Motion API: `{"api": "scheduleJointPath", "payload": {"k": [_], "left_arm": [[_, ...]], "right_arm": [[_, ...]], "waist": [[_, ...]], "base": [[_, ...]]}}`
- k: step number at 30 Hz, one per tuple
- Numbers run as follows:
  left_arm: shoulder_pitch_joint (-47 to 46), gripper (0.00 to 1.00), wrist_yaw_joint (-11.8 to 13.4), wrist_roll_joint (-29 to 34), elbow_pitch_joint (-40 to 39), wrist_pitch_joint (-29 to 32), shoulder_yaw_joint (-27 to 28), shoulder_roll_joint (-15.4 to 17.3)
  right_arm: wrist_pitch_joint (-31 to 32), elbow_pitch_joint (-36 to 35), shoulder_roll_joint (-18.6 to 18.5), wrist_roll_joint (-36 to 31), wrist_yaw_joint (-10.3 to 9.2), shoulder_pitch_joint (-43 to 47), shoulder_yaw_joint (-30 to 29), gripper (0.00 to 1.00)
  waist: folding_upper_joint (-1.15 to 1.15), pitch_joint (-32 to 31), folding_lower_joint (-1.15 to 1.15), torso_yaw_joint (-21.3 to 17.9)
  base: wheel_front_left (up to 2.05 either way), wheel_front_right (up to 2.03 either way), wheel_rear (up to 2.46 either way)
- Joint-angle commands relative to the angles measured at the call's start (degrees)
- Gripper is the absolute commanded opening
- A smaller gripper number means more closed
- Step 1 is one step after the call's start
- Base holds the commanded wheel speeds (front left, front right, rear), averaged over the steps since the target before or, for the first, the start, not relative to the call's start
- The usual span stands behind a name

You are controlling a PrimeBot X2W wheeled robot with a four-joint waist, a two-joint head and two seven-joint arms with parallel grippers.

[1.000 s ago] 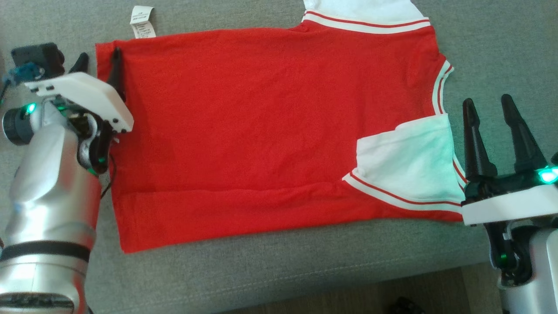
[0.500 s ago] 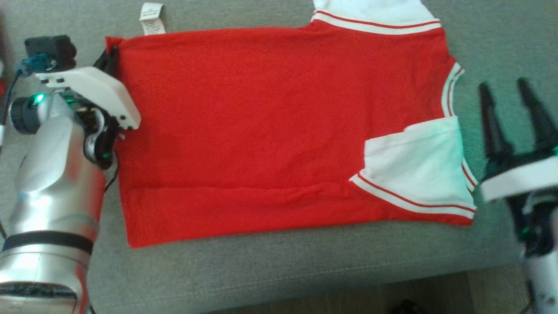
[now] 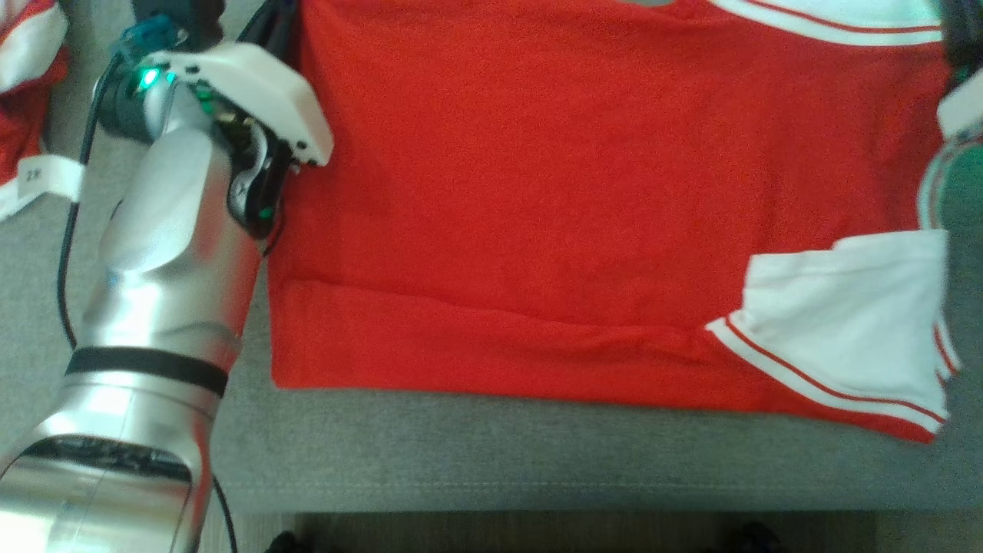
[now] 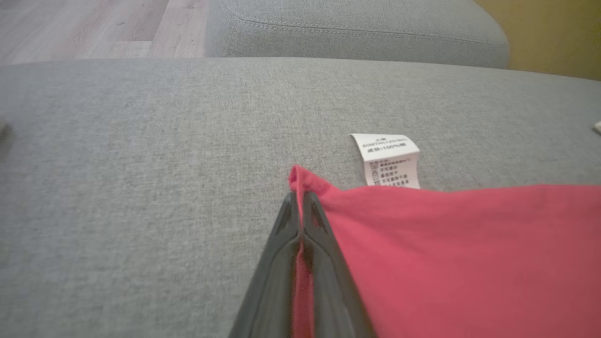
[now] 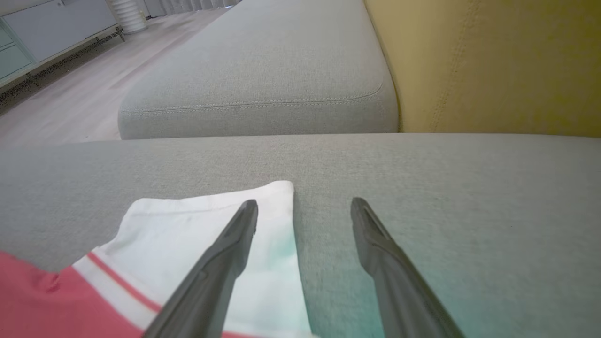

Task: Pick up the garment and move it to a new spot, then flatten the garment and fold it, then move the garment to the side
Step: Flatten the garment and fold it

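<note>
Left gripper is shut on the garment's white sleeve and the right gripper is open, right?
No: the left gripper is shut on the garment's red corner by the care label, per the left wrist view. The right gripper is open.

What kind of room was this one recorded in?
Probably a living room: a grey sofa cushion with a yellow backrest, pale wood floor beside it, and a low cabinet farther off.
</note>
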Motion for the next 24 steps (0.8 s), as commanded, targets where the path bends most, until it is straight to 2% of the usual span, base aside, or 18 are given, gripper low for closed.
{"api": "scheduleJointPath", "payload": {"k": [1,10,19,20,22,23,24], "left_arm": [[-2.07,0.00,-0.37,0.44,-1.00,-0.58,0.73,1.26],[-4.33,0.00,-1.12,0.45,-0.94,-2.84,-1.62,-0.87],[-5.19,0.00,-1.32,-0.53,-0.26,-3.89,-2.53,-1.67],[-5.23,0.00,-1.37,-0.72,-0.10,-3.97,-2.56,-1.73],[-5.32,0.00,-1.49,-1.07,0.21,-4.15,-2.67,-1.84],[-5.31,0.00,-1.58,-1.35,0.36,-4.26,-2.67,-1.90],[-5.30,0.00,-1.68,-1.61,0.43,-4.53,-2.65,-1.94]], "right_arm": [[0.92,0.62,-1.74,1.23,-0.04,-2.35,1.74,1.00],[8.69,12.50,-5.57,5.78,-0.04,-16.09,9.35,1.00],[15.12,18.60,-7.21,8.71,-0.04,-22.17,16.39,1.00],[15.33,18.79,-7.31,9.21,-0.04,-22.44,17.05,0.75],[15.21,19.10,-7.63,10.21,-0.04,-22.78,18.16,0.07],[14.98,19.15,-7.83,10.67,-0.04,-22.81,18.74,0.00],[14.63,19.11,-7.96,11.31,-0.04,-22.77,19.22,0.00]], "waist": [[0.00,2.12,0.00,2.17],[0.00,3.44,0.00,4.66],[0.00,4.31,0.00,5.73],[0.00,4.30,0.00,5.78],[0.00,4.25,0.00,5.84],[0.00,4.17,0.00,5.86],[0.00,4.05,0.00,5.80]], "base": [[0.00,0.00,0.00],[0.00,0.00,0.00],[0.00,0.00,0.00],[0.00,0.00,0.00],[0.00,0.00,0.00],[0.00,0.00,0.00],[0.00,0.00,0.00]]}}
